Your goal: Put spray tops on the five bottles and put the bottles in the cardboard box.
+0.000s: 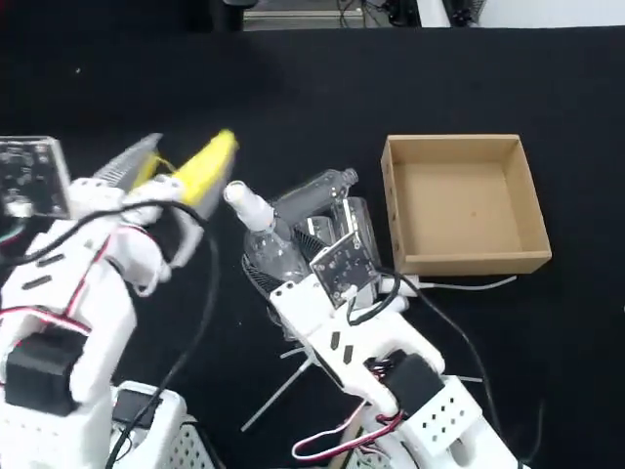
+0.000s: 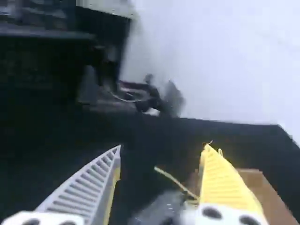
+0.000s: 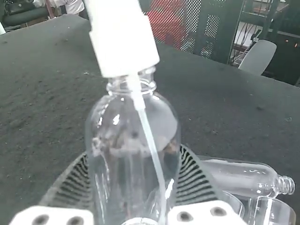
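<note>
Jaws of the right gripper point(image 3: 133, 153) pinch a clear bottle point(image 3: 126, 126) by its body, one ribbed finger on either side of the glass. In the high view this bottle point(image 1: 266, 244) sits in the middle of the black desk point(image 1: 322, 88), left of the cardboard box point(image 1: 469, 262), and leans toward the far left. A white spray top point(image 3: 122, 37) sits skewed at its neck, with the thin dip tube running down inside the glass; whether it is screwed on cannot be told. Just right of the held bottle, between it and the box, a second bottle point(image 1: 317, 191) lies on its side with its bare neck toward the box. Another clear bottle point(image 3: 269, 211) lies close by it, partly hidden by the arm. The box stands open at the right of the desk. A thin white tube point(image 1: 474, 286) lies along its near wall, and loose tubes point(image 1: 276, 393) lie on the desk near the right arm's base. The left gripper point(image 1: 193, 142) hangs at the far left, its grey and yellow jaws spread wide, close to the held bottle's spray top.
</note>
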